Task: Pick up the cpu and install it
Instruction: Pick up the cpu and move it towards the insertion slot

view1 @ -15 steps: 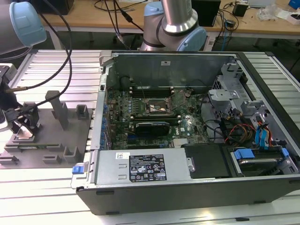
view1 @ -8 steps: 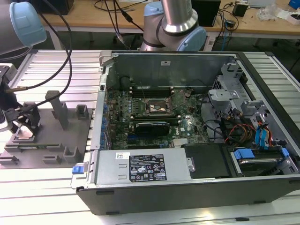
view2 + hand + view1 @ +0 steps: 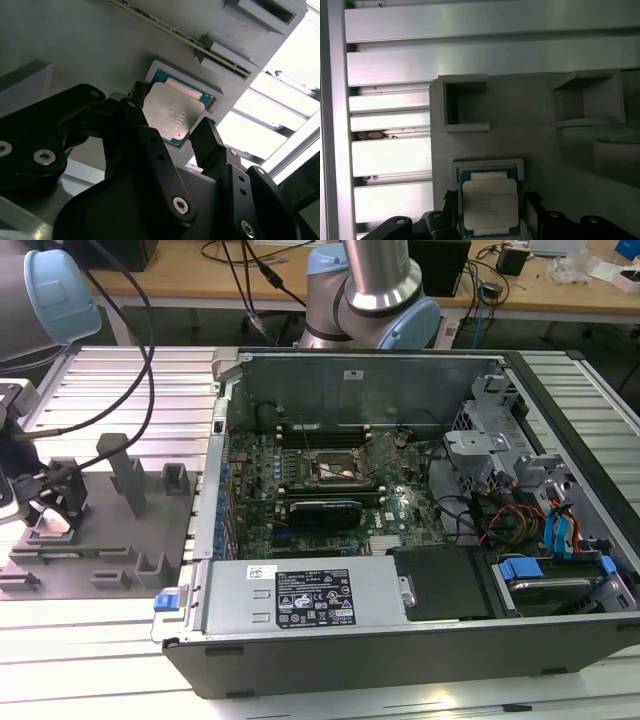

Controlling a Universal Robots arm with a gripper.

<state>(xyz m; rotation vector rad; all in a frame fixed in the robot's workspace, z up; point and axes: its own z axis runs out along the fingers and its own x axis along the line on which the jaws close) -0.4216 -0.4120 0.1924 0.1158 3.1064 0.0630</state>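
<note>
The cpu, a thin square chip with a pale metal top, lies flat in a shallow pocket of the grey fixture. In both wrist views my gripper hovers over it, open, with one black finger on one side of the chip and the other finger on the opposite side, small gaps showing. In the exterior view the gripper is low over the fixture at the exterior view's left. The motherboard's black socket frame stands open inside the computer case.
The fixture carries several upright grey posts and box-shaped pockets close to the gripper. Cables run along the arm. The case holds drive bays, wiring and a power supply. Ribbed aluminium table lies all around.
</note>
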